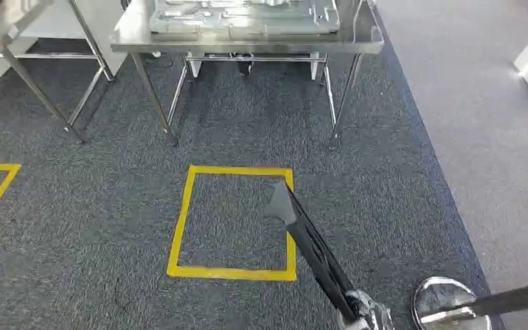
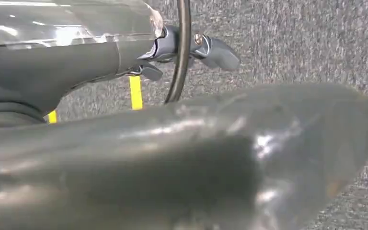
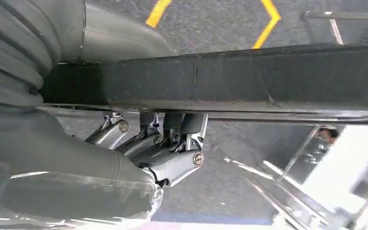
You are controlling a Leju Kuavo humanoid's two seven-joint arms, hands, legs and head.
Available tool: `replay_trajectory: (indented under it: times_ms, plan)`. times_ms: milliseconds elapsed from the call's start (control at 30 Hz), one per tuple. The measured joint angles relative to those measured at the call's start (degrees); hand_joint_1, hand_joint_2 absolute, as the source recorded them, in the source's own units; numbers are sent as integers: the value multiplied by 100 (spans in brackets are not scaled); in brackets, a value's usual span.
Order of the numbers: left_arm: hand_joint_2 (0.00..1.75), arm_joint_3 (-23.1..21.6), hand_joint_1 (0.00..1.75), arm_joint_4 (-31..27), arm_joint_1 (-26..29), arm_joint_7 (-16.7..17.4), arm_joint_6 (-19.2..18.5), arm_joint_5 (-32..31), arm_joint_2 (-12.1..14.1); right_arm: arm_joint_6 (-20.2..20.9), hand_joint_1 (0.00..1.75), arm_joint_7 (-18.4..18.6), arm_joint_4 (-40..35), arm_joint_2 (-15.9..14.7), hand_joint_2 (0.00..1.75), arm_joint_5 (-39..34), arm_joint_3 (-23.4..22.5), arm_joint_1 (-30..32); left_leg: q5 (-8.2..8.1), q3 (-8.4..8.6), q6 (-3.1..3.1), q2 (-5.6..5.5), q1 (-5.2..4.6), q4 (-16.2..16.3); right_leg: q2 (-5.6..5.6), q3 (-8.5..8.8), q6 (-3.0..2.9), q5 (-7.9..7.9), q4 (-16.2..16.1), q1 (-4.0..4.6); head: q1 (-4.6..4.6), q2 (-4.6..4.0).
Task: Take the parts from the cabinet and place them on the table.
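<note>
Right hand (image 3: pixel 158 153): fingers wrapped around a long black part (image 3: pixel 268 76), which in the head view slants out over the yellow floor square (image 1: pixel 179 234). Left hand (image 2: pixel 182 48): open and empty, a thin dark cable passing near the fingers. Steel table (image 1: pixel 247 42): beyond the yellow floor square, carrying a clear tray (image 1: pixel 244 17). Floor: grey carpet (image 1: pixel 75 227).
</note>
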Motion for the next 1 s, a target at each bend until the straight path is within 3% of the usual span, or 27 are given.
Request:
replay_trajectory:
  times_ms: [67,133,167,200,233,267,333,367,400,433,467,500,533,567,600,667,700,733,767,800,833,867,900,933,1000]
  plan:
    - [0,0,0,0,-16,31,-70,-70,18,9,175,72,-98,0,175,169,-103,-198,-125,-114,-44,-17,33,307,17,93,-65,-20,-32,-13,-2,0]
    - [0,0,0,0,-47,63,-107,-118,20,66,175,236,-171,-7,175,378,-267,-443,-408,-608,-79,-19,34,1114,23,120,-115,-57,-32,5,-4,0]
    - [0,-2,0,0,-60,72,-145,-151,29,153,175,368,-190,-4,175,499,-381,-591,-610,-934,-92,-19,34,1587,24,140,-132,-87,-31,23,-2,0]
    - [0,-2,0,0,-59,94,-177,-169,35,263,175,481,-190,-4,175,626,-494,-718,-658,-1135,-90,-19,33,1812,31,168,-140,-112,-31,38,-4,0]
    - [0,-2,0,0,-52,120,-193,-212,37,429,175,604,-181,-7,175,743,-617,-866,-522,-1227,-64,-20,32,1767,45,211,-141,-141,-31,57,-4,0]
    - [0,-2,0,0,-49,133,-206,-225,44,565,175,676,-170,-7,175,802,-711,-1005,-255,-1197,-27,-20,24,1498,56,257,-143,-172,-31,73,-2,0]
    - [0,-7,0,0,-66,153,-247,-273,50,805,175,752,-111,-4,175,975,-929,-1338,458,-940,99,-22,-19,560,59,365,-141,-239,-33,111,-2,0]
    - [0,-7,0,0,-70,164,-263,-313,66,886,175,785,-76,-4,175,1078,-999,-1489,601,-855,184,-11,-59,287,53,376,-138,-259,-49,91,0,0]
    - [0,-11,0,0,-93,184,-280,-339,85,982,175,848,-24,-4,175,1170,-1051,-1685,407,-906,208,-9,-81,261,60,383,-110,-258,-53,111,-4,0]
    - [0,-26,0,0,-109,197,-287,-368,92,1067,175,936,70,-4,175,1207,-1097,-1909,329,-871,221,-22,-103,230,61,344,-69,-268,-54,85,0,0]
    - [0,-55,0,0,-110,208,-293,-383,92,1130,175,1004,191,-4,175,1224,-1137,-2092,492,-864,257,-28,-116,200,58,349,-36,-285,-56,76,-2,0]
    - [0,-76,0,0,-106,221,-295,-391,103,1145,175,1042,278,-4,175,1239,-1204,-2240,519,-851,274,-37,-119,186,51,385,3,-290,-104,77,0,0]
    - [0,-87,0,0,-112,225,-295,-404,103,1154,175,1051,308,13,175,1241,-1241,-2357,572,-765,307,-42,-54,54,37,447,44,-307,-138,117,-4,0]
    - [0,-90,0,0,-117,227,-295,-405,103,1156,175,1049,354,37,175,1257,-1274,-2442,607,-679,294,-44,-38,-52,26,446,54,-331,-83,78,2,0]
    - [0,-92,0,0,-134,227,-295,-407,103,1158,175,1040,398,63,175,1261,-1305,-2538,601,-624,316,-44,-26,-103,26,322,69,-456,160,78,0,0]
    - [0,-94,0,0,-154,232,-302,-407,103,1163,175,1043,494,131,175,1259,-1350,-2630,551,-575,339,-56,-19,-105,25,-224,123,-776,1047,48,0,0]
    - [0,-94,0,0,-152,234,-304,-407,103,1163,175,1043,540,179,175,1259,-1375,-2629,515,-543,336,-68,-19,-102,25,-491,149,-827,1401,25,0,0]
    - [0,-94,0,0,-147,238,-302,-409,103,1165,175,1043,590,227,175,1261,-1394,-2628,476,-508,327,-81,-17,-96,23,-644,174,-740,1513,6,-2,0]
    - [0,-94,0,0,-146,238,-302,-409,103,1165,175,1043,621,269,175,1261,-1408,-2628,439,-467,313,-90,-11,-86,19,-670,191,-550,1405,-10,0,0]
    - [0,-94,0,0,-138,245,-302,-415,103,1163,175,1049,644,317,175,1273,-1425,-2632,392,-422,299,-92,-2,-73,19,-615,206,-289,1138,-24,-2,0]
    - [0,-96,0,0,-136,245,-315,-437,103,1172,175,1106,682,396,175,1347,-1449,-2677,296,-334,257,-97,16,-29,16,-389,227,215,465,-43,0,0]
    - [0,-98,0,0,-137,247,-347,-459,103,1204,175,1178,725,472,175,1398,-1462,-2748,218,-290,212,-92,28,8,7,-270,236,378,84,-54,0,0]
    - [0,-103,0,0,-146,254,-370,-470,107,1270,175,1237,820,547,175,1432,-1462,-2867,169,-338,160,-91,-9,29,12,-237,230,282,126,-11,2,0]
    - [0,-109,0,0,-176,264,-381,-508,107,1342,175,1294,879,606,175,1467,-1469,-3019,134,-354,125,-82,-5,72,29,-202,158,194,-28,-7,-4,0]
    - [0,-164,0,0,-204,299,-409,-588,107,1625,175,1457,1249,673,175,1627,-1451,-3417,125,-354,86,-52,1,23,70,-234,79,173,24,17,-2,0]
